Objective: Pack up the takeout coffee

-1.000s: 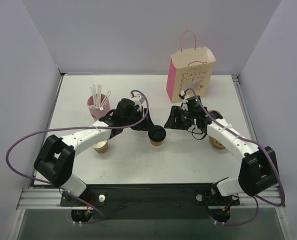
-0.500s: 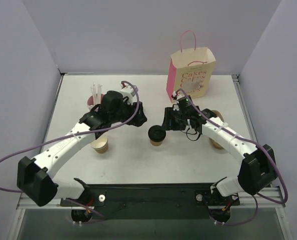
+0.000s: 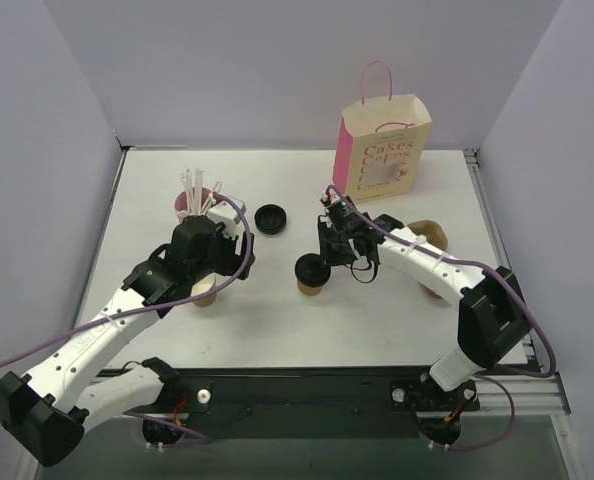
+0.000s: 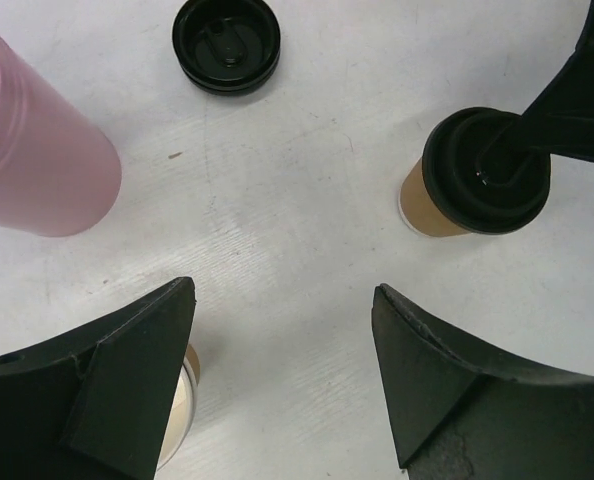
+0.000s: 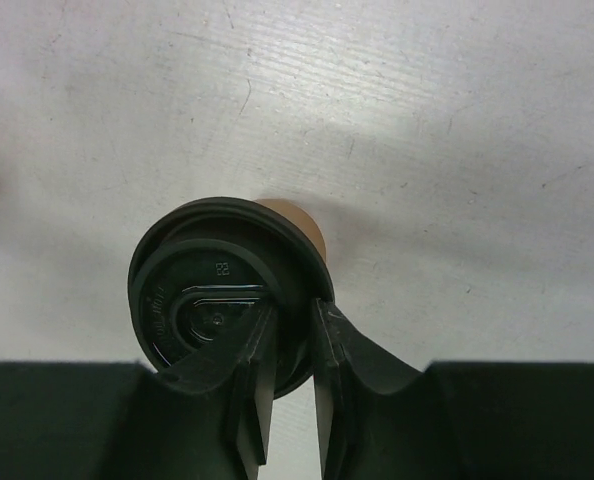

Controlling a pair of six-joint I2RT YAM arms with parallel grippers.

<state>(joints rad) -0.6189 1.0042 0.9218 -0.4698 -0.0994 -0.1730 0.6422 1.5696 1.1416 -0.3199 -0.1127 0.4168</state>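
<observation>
The takeout coffee, a small brown paper cup with a black lid, stands upright near the middle of the table. My right gripper is at its right side. In the right wrist view the right gripper is nearly shut at the rim of the coffee's lid, one finger on top of the lid and the other outside the rim. My left gripper hangs open over the table to the left, holding nothing, with the coffee ahead on its right. In the top view the left gripper sits above a lidless cup.
A loose black lid lies behind the coffee. A pink cup of white straws stands at the back left, with a lidless brown cup nearer. A pink and cream paper bag stands at the back right, and a brown cardboard cup carrier sits behind the right arm.
The left arm has drawn back toward the near left and its jaws have widened, uncovering the loose black lid. The right gripper slid left onto the coffee and nearly closed at the lid's rim.
</observation>
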